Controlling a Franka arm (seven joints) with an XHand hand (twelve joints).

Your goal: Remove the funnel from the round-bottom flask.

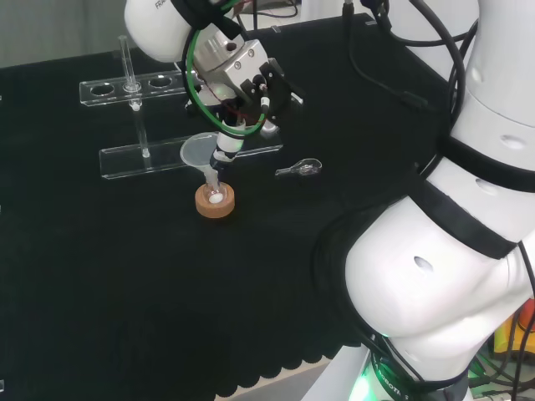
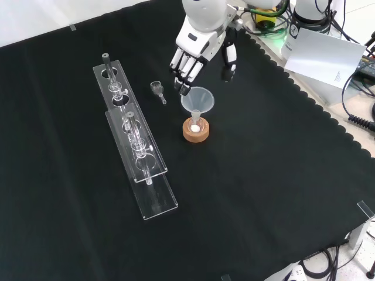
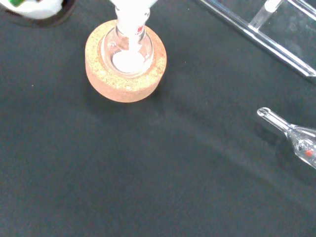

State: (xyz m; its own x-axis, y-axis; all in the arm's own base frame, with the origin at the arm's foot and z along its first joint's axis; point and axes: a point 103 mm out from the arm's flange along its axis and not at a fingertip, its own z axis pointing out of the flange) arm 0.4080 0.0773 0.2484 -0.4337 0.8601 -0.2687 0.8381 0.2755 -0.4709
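Clear funnel (image 2: 197, 100) hides the flask's neck; the hand (image 2: 196, 50) hovers, fingers relaxed, holding nothing.

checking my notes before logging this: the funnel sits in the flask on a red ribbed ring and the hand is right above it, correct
Not quite. The stand under the round-bottom flask is a cork ring, not a red ribbed one; the front view and wrist view both show it tan. The rest holds: the funnel sits in the flask's neck, and the hand is right above it.

A clear two-level rack holding tubes lies near a small glass stopper (image 2: 157, 89) on black cloth (image 2: 263, 193).
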